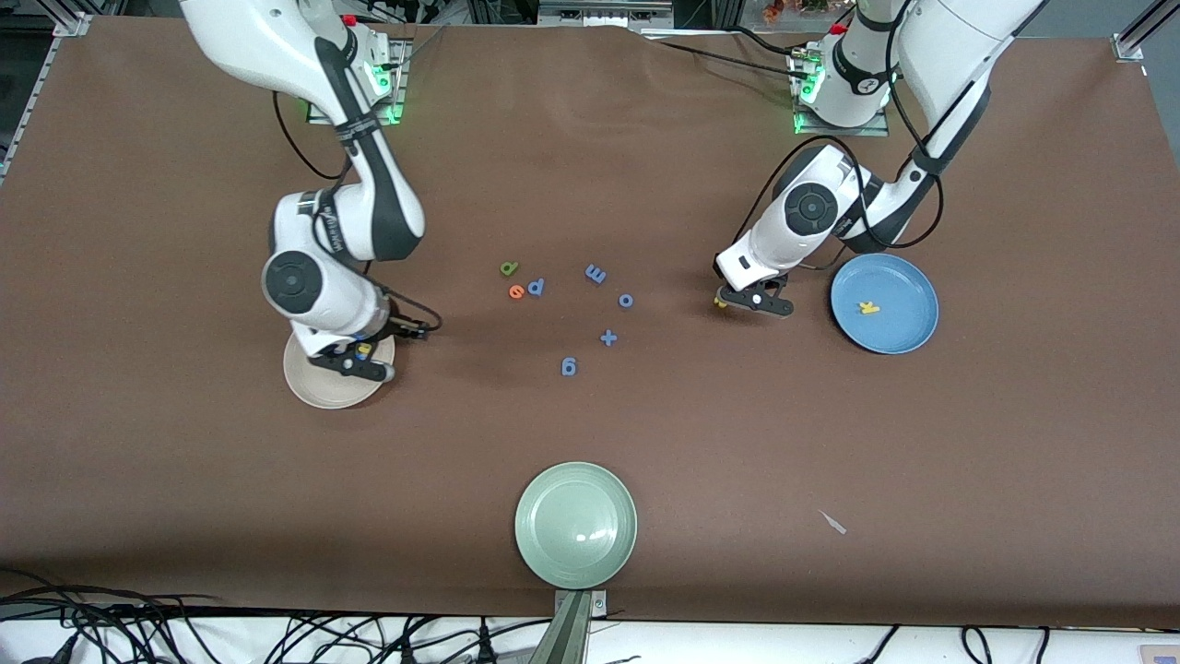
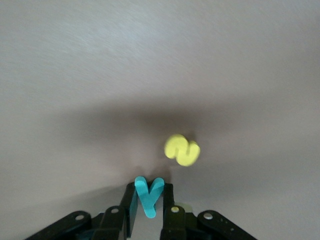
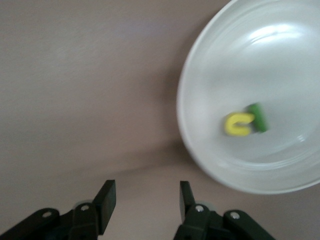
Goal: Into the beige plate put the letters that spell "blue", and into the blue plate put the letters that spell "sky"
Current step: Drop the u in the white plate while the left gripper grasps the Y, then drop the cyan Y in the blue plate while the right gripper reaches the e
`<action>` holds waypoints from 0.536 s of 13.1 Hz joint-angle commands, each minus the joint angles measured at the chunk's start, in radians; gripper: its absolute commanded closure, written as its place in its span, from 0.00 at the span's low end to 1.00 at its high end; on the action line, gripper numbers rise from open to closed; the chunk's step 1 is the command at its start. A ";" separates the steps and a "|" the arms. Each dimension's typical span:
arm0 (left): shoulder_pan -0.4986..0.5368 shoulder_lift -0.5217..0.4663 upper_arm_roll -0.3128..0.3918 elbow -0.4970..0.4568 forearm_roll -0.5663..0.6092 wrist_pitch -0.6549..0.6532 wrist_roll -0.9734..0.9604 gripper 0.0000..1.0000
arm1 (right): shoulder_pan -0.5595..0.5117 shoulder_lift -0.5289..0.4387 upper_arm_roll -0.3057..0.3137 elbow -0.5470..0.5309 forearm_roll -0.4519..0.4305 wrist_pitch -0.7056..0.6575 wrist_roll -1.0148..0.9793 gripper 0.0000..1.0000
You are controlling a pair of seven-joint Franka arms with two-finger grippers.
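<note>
My left gripper is shut on the teal y, low over the table beside the blue plate. The yellow s lies on the cloth just past its fingertips, and shows again as the yellow s next to the left gripper. A yellow k lies in the blue plate. My right gripper is open and empty at the rim of the beige plate, which holds the yellow u and green l. The green b and orange e lie mid-table.
Blue letters lie loose mid-table: a p, an m, an o, a plus sign and a 9. A pale green plate sits near the front edge. Bare brown cloth lies between the plates.
</note>
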 commanded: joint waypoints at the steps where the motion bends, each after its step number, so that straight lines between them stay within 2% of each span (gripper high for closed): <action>1: 0.051 -0.010 -0.004 0.075 0.035 -0.135 -0.018 1.00 | 0.086 0.020 0.028 -0.006 0.021 0.072 0.190 0.40; 4: 0.059 -0.018 -0.003 0.159 0.028 -0.284 -0.021 1.00 | 0.224 0.077 0.030 -0.008 0.020 0.169 0.423 0.40; 7: 0.206 -0.057 -0.052 0.178 0.026 -0.365 0.063 1.00 | 0.295 0.103 0.028 -0.017 0.020 0.192 0.530 0.40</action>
